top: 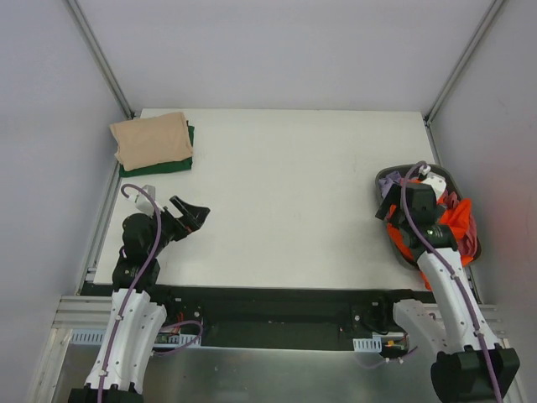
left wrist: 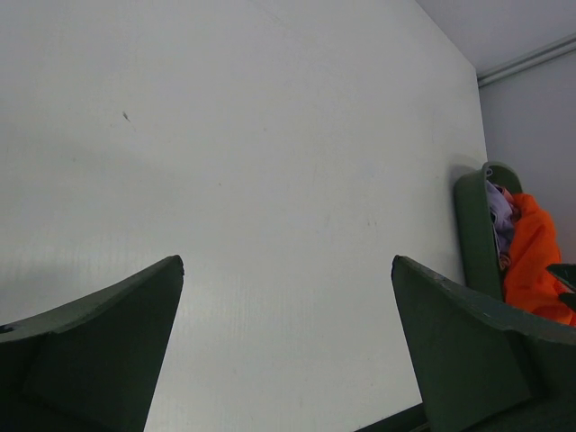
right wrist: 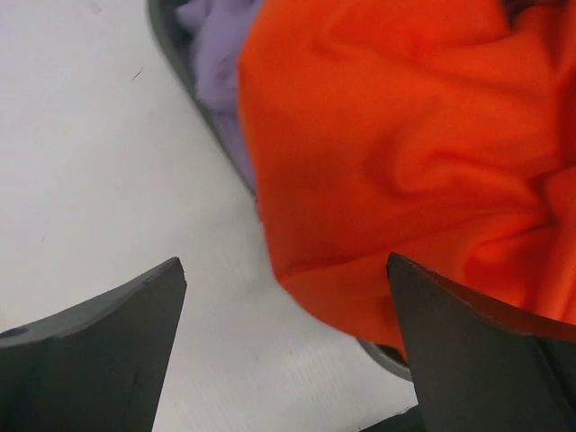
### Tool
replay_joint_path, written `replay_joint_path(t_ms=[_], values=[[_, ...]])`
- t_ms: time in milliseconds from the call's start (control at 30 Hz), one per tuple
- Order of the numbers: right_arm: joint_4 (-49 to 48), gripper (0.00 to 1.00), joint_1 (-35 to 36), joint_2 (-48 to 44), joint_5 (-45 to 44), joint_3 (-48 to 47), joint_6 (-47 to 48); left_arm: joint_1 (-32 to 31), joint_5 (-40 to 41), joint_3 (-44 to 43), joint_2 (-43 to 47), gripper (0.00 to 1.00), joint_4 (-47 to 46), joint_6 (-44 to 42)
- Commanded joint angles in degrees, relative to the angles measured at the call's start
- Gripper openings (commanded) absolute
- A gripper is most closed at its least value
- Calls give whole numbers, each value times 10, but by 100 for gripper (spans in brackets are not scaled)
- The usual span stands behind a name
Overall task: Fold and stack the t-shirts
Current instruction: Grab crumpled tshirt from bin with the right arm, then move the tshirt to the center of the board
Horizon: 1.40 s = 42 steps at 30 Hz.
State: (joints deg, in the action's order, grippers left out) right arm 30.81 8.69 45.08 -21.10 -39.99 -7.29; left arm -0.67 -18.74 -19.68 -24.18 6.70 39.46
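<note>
At the far-left corner of the table (top: 294,168), 1 folded beige t-shirt (top: 151,138) lies on 1 folded dark green t-shirt (top: 172,165), long axes running left-right. Nearer, the left gripper (left wrist: 288,261) hovers with jaws apart, empty. At the right edge, the right gripper (right wrist: 286,261), jaws apart, hangs over the crumpled orange t-shirt (right wrist: 405,135) and lilac t-shirt (right wrist: 216,54) in the dark grey basket (right wrist: 169,36).

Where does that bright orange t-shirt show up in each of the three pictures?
Top external: the orange t-shirt lies far right, heaped in the dark grey basket.
Left wrist: at the right edge, just past the basket wall.
Right wrist: it fills the upper right, spilling over the basket rim.
Shared landmark: the basket, beside the shirt in all three views.
</note>
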Motion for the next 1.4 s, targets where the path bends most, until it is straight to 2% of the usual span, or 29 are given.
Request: replay_joint_path(t_ms=[0, 167, 333, 367, 400, 500, 533, 700, 767, 800, 967, 1067, 1267, 1367], values=[[59, 96, -63, 50, -82, -76, -32, 2, 11, 6, 11, 99, -6, -2], [54, 96, -141, 105, -96, -104, -40, 2, 19, 13, 13, 99, -9, -5], [47, 99, -191, 152, -17, -74, -58, 2, 19, 8, 8, 99, -11, -10], [33, 92, -193, 157, 1, -61, -53, 2, 18, 9, 7, 99, -11, -11], [18, 80, -195, 161, 18, -54, -46, 2, 19, 10, 6, 99, -12, -9], [-13, 13, -195, 138, 99, -58, -27, 3, 18, 7, 1, 99, -14, -9], [-33, 1, -196, 112, 139, -62, -23, 2, 15, 6, -1, 99, -15, -9], [-114, 1, -191, 28, 358, -112, -26, 2, 10, 6, -6, 99, -16, -7], [-115, 1, -164, 23, 465, -153, -27, 2, 13, 5, -6, 99, -16, -6], [-111, 1, -136, 26, 485, -178, -19, 3, 13, 6, -6, 99, -16, -6], [-59, 1, 69, 75, 438, -328, 38, 2, -4, 2, -9, 99, -16, -2], [-72, 1, 143, 119, 433, -403, 46, 2, -14, 4, -7, 99, -17, 9], [-119, 1, 237, 211, 411, -511, 22, 2, -29, 18, 13, 99, -9, 30], [-133, 1, 242, 229, 406, -516, 1, 2, -24, 14, 30, 99, 6, 33]])
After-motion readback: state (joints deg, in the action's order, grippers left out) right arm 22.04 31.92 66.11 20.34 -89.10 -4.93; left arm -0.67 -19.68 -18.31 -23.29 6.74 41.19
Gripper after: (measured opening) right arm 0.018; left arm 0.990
